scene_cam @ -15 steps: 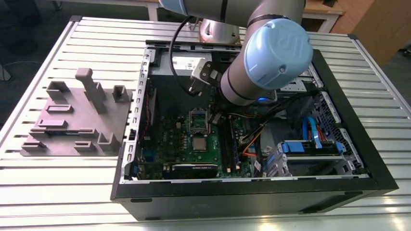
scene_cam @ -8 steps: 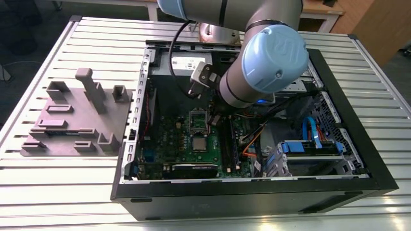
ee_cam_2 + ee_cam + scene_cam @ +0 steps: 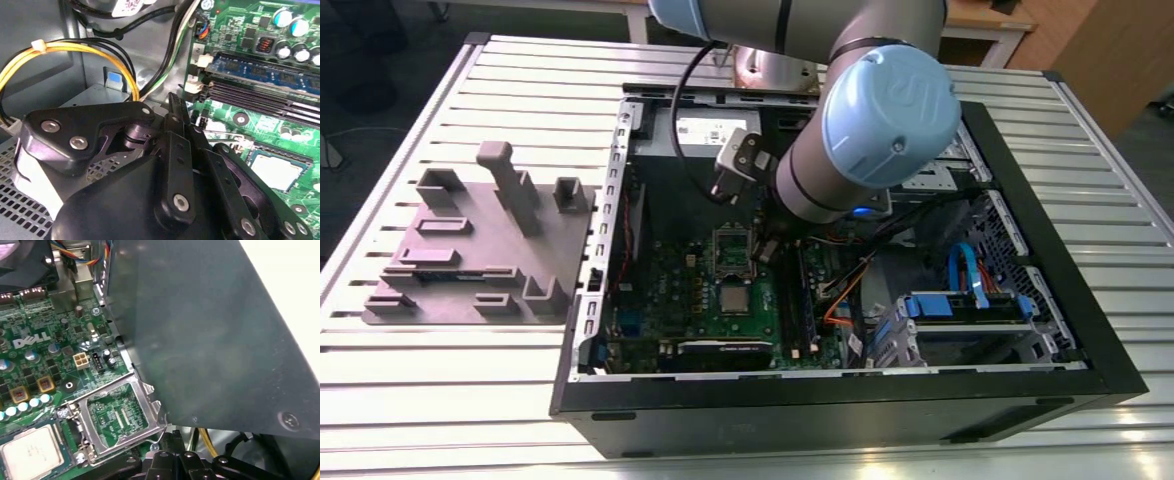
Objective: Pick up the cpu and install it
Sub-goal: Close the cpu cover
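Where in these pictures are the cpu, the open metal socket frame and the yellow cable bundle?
cpu [image 3: 31, 452]: first wrist view, on its silvery metal top.
open metal socket frame [image 3: 112, 389]: first wrist view, on its upper rail.
yellow cable bundle [image 3: 75, 48]: second wrist view, on the arching wires.

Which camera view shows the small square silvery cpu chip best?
The first wrist view: the small square silvery cpu chip lies large and unblocked on the green board. In the second wrist view the black claw linkage partly covers it; in the exterior view it is tiny.

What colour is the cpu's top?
Pale silvery metal top on the cpu, clearest in the first wrist view.
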Tool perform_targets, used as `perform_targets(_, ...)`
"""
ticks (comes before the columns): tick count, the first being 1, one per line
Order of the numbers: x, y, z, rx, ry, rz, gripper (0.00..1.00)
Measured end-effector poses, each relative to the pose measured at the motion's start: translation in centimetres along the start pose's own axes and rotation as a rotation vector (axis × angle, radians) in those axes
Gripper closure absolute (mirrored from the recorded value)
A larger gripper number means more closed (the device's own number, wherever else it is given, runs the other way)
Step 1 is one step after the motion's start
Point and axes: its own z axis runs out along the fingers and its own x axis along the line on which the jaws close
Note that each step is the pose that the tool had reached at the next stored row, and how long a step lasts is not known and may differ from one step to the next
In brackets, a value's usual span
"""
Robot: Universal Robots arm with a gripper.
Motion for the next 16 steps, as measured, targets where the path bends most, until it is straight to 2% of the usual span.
perform_targets(2,-0.04,0.03,-0.05,0.0018,0.0042,0.001,0.89)
perform_targets(6,-0.16,0.11,-0.24,0.0035,0.0075,0.001,0.89)
perform_targets(10,-0.3,0.22,-0.51,0.0072,0.0154,0.002,0.89)
perform_targets(14,-0.41,0.3,-0.75,0.0129,0.0279,0.004,0.89)
perform_targets(16,-0.46,0.34,-0.87,0.0168,0.0366,0.005,0.89)
